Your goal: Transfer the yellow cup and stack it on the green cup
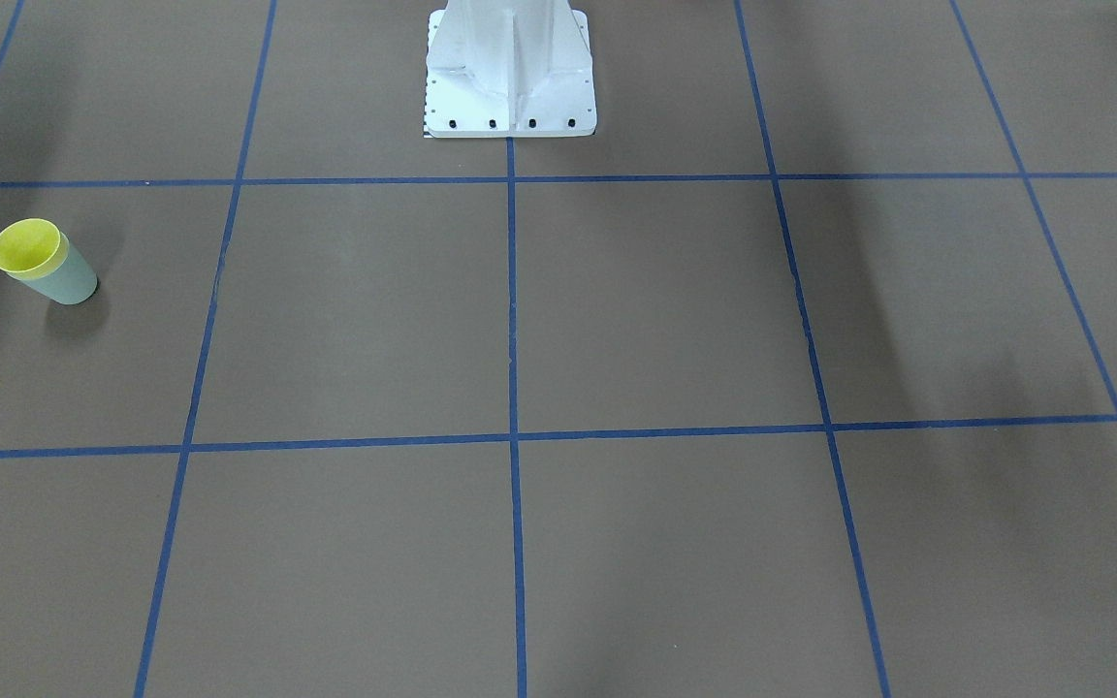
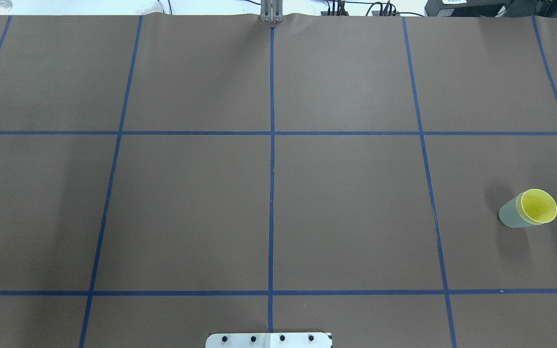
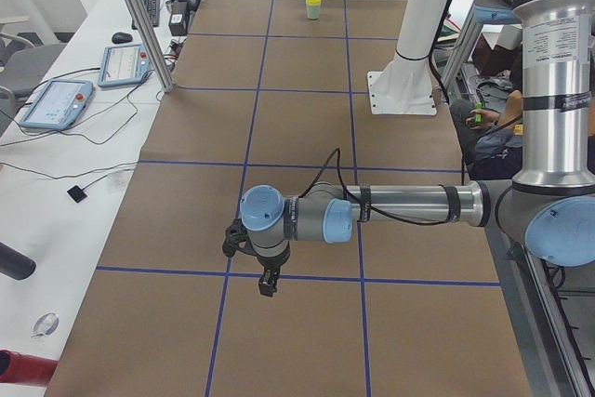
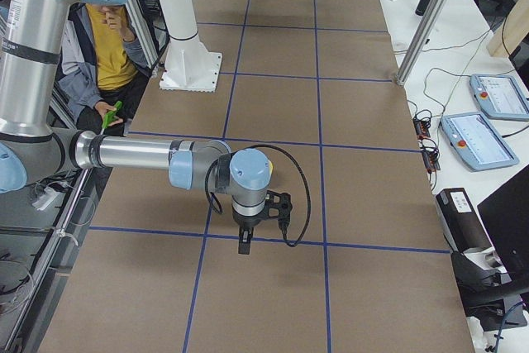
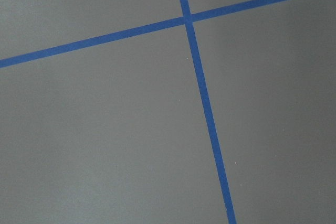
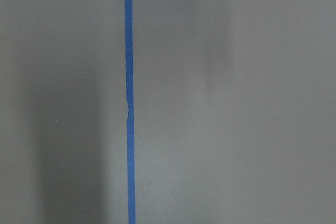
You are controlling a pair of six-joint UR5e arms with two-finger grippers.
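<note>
- Bright yellow plastic cup sits nested in the pale mint-green plastic cup — upright, mouths up, long axis vertical, far right on the tabletop.
- The left hand and the right hand — spread or pinched, can't tell.

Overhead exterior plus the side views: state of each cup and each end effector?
yellow cup: upright, nested in the green cup, nothing gripping it.
green cup: upright on the table, holding the yellow cup.
left end effector: pointing down over the table, far from the cups; open or shut cannot be told.
right end effector: pointing down over the table, far from the cups; open or shut cannot be told.
</note>
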